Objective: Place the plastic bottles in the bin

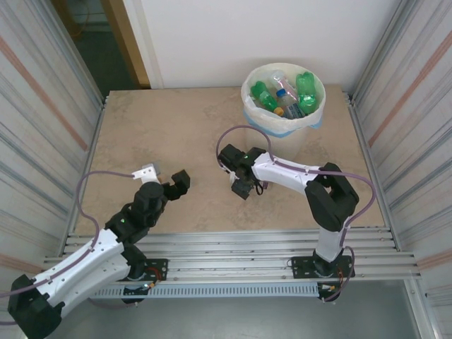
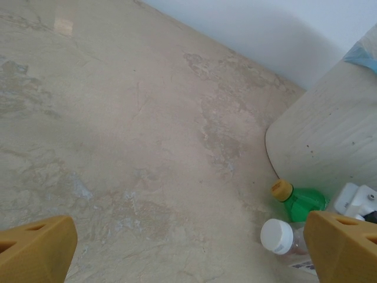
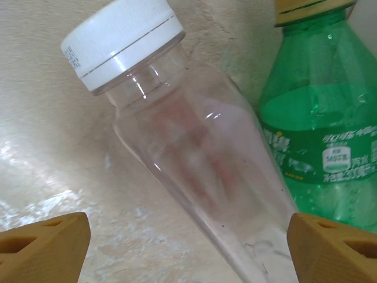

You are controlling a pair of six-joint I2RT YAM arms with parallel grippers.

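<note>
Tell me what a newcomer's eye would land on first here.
First comes the cream-white bin at the back of the table, with green bottles inside it. Then, in the right wrist view, a clear white-capped bottle lies on the table between the open fingers of the right tool, with a green yellow-capped bottle beside it.

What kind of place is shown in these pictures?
Probably a robot test cell, not a home: two arms bolted to a metal rail at the table edge, ribbed metal walls on both sides, a bin of bottles.
</note>
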